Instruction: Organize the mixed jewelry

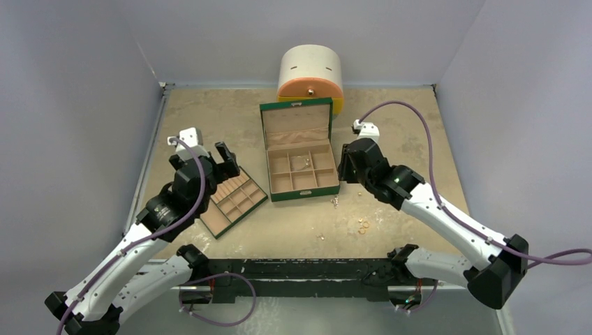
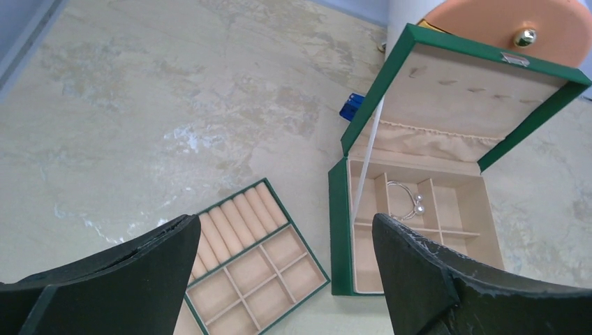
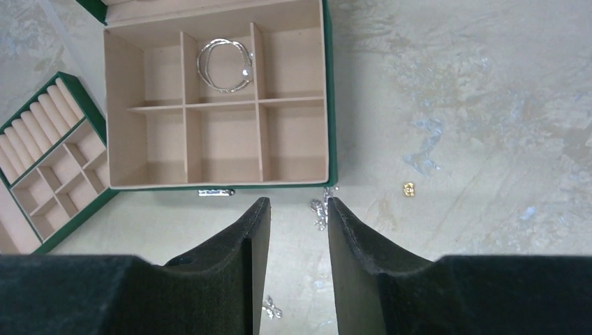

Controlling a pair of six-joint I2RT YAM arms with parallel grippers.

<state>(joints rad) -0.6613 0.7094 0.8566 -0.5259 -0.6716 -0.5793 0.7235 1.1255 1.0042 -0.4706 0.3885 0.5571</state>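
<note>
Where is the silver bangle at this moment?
The silver bangle lies inside the open green box, in the middle compartment of its far row, near the top of the right wrist view.

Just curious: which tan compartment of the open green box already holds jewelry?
The middle compartment beside the lid, holding a silvery bangle; the other five are bare.

Overhead, two wrists — common green box (image 1: 295,124)

Tiny mixed jewelry (image 1: 363,225), loosely scattered
</note>
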